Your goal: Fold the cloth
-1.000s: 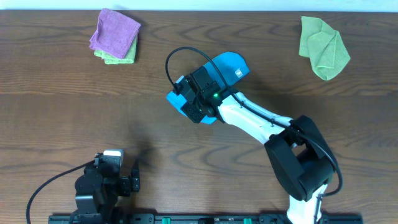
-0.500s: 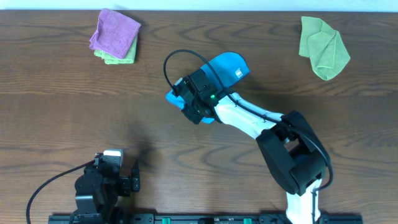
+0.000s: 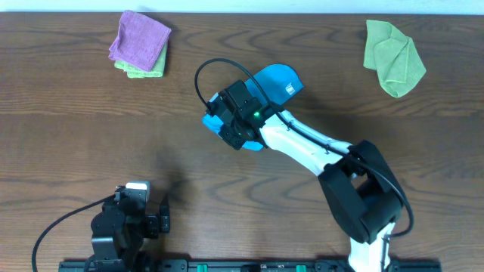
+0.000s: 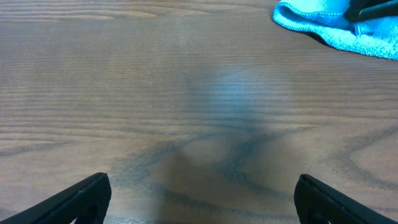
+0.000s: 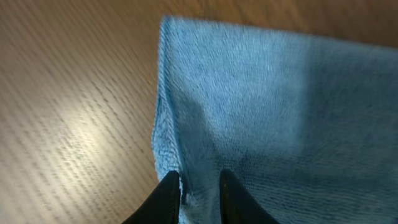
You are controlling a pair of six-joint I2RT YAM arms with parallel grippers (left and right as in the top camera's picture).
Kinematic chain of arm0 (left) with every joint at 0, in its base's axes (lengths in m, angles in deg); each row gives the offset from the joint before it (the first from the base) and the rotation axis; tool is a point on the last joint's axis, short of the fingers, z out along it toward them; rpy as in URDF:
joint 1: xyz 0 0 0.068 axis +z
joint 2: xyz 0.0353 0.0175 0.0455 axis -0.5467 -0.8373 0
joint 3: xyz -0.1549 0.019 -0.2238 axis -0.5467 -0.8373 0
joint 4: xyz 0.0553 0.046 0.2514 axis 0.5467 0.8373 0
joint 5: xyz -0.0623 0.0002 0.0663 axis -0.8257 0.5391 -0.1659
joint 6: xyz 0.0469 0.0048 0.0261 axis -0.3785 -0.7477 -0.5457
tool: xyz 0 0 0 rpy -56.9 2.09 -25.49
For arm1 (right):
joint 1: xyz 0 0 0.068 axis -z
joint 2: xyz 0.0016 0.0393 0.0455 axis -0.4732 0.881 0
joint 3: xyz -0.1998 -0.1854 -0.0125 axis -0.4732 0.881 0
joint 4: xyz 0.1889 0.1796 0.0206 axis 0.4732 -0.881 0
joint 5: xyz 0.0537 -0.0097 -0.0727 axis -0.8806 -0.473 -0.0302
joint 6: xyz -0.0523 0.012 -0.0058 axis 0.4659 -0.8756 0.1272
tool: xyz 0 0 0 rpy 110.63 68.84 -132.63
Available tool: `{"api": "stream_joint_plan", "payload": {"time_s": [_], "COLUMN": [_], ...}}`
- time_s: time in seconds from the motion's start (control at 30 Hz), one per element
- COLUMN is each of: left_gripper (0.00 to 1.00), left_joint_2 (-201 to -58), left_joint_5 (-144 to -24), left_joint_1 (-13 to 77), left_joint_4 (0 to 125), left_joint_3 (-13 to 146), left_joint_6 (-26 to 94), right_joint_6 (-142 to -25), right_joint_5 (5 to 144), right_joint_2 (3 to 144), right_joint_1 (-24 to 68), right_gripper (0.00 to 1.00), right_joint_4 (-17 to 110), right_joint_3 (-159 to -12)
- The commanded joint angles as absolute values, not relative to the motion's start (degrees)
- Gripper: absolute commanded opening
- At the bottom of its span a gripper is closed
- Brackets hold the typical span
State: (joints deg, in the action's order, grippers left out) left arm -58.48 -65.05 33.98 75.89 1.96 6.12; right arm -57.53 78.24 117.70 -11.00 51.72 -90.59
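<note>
The sky-blue cloth (image 3: 276, 79) lies at the table's middle, partly hidden under my right arm, with its small white tag (image 3: 289, 88) near the far right edge. My right gripper (image 3: 221, 121) sits over the cloth's near-left part. In the right wrist view its two fingers (image 5: 199, 190) are slightly apart over the cloth (image 5: 267, 106) near its left edge. The cloth's corner also shows in the left wrist view (image 4: 323, 25) at the top right. My left gripper (image 4: 202, 196) is open and empty, low over bare wood at the near left (image 3: 125, 219).
A folded purple cloth (image 3: 140, 41) lies on a light green cloth (image 3: 136, 69) at the far left. Another light green cloth (image 3: 393, 57) lies crumpled at the far right. The brown wooden table (image 3: 76, 136) spreads around them.
My right gripper has shifted slightly toward the far left with nothing in it. The left arm has not moved.
</note>
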Motion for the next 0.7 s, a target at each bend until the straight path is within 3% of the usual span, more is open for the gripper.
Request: {"api": "stream_joint_plan", "payload": {"time_s": [0.0, 0.43, 0.67], "left_gripper": [0.95, 0.95, 0.95], "left_joint_2": [-58.2, -58.2, -58.2], "left_joint_5": [-65.4, -65.4, -65.4], "left_joint_1": [33.8, 33.8, 33.8], "left_joint_4": [75.8, 75.8, 75.8], "left_joint_3": [1.5, 1.5, 1.5], "left_joint_6": [5.3, 5.3, 5.3], "right_joint_6": [-57.5, -57.5, -57.5], "right_joint_5": [78.4, 78.1, 78.2], "right_joint_2": [116.0, 116.0, 117.2], "right_joint_1": [-11.6, -11.6, -11.6], "right_gripper": [0.21, 0.32, 0.33], "right_joint_4": [51.0, 50.1, 50.7], "right_joint_3": [-91.6, -91.6, -91.6]}}
